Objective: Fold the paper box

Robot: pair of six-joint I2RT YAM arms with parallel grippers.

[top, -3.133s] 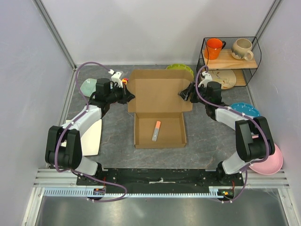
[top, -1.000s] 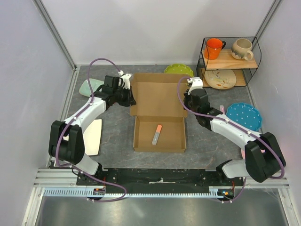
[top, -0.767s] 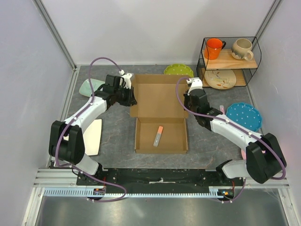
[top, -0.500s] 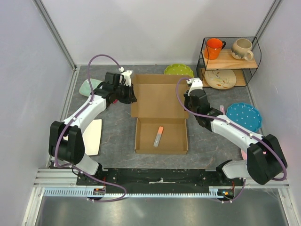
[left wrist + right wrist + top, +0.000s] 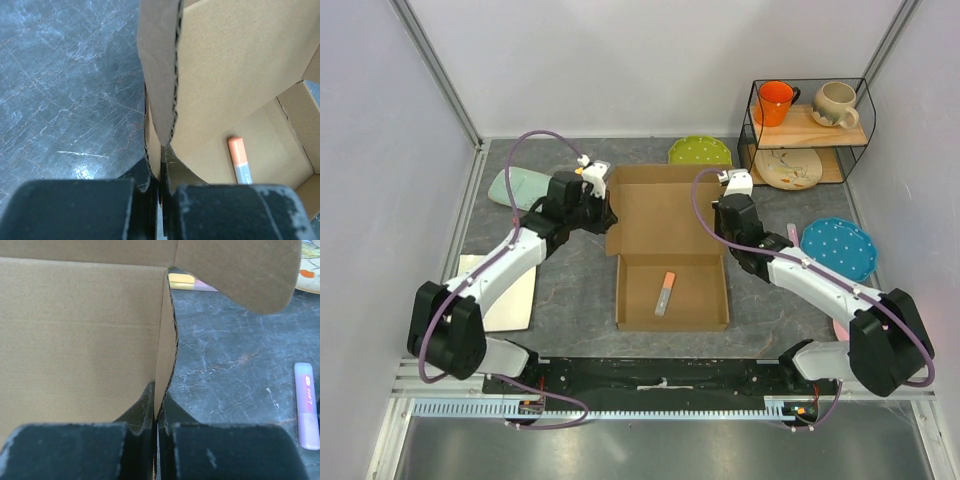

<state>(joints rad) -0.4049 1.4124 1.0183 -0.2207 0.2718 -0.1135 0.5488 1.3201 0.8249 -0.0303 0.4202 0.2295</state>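
Box (image 5: pixel 670 250): mid-surface, between the two arms. The shallow tray is on the near side and the lid panel is raised at the far side. An orange stick (image 5: pixel 666 293) lies loose in the tray, apart from its walls.

Left fingers (image 5: pixel 176 172): shut tight on the lid's left side flap, with the corrugated edge running up out of the pinch.
Right fingers (image 5: pixel 142 407): likewise clamped on the right side flap.

Step, as I judge it: closing the lid, with both flaps held.
- Next move calls for both arms to swing the lid toward the near side together and at an even rate, or the panel will twist.
- The side flaps must go inside the tray's side walls, not ride over them. The wall edges are thin and liable to catch.

Room:
- Bare surface (image 5: pixel 570 290) left and near of the tray.
- White board (image 5: pixel 505 290) well apart to the left.
- Green plate (image 5: pixel 700 150) near, behind the lid.
- Purple stick (image 5: pixel 306 405) on the surface beside the right arm.
- Blue plate (image 5: pixel 840 245) further right.
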